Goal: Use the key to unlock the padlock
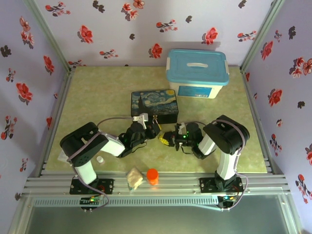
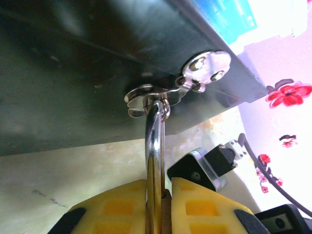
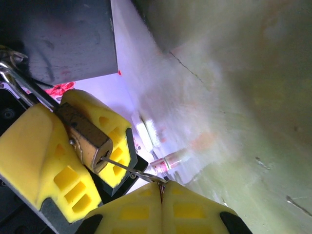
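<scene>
Padlock (image 3: 87,139): brass, clamped in my left claw (image 2: 158,191); its shackle (image 2: 154,141) is hooked through the clasp (image 2: 148,93) on the near side of the painted tin (image 1: 155,105).
Key (image 3: 131,171): tip at the padlock's keyhole, pinched in my shut right claw (image 3: 162,191).
1 table (image 1: 97,87) beneath the tin.

1. A pale green, mottled tabletop (image 1: 97,92) is seen
2. A white box with a blue lid (image 1: 197,73) is set at its far right
3. A painted tin (image 1: 155,105) is placed near the middle
4. A small white cap (image 1: 100,159) is laid near the front left
5. A crumpled beige lump (image 1: 134,179) and an orange cylinder (image 1: 152,176) are set side by side at the near edge
</scene>
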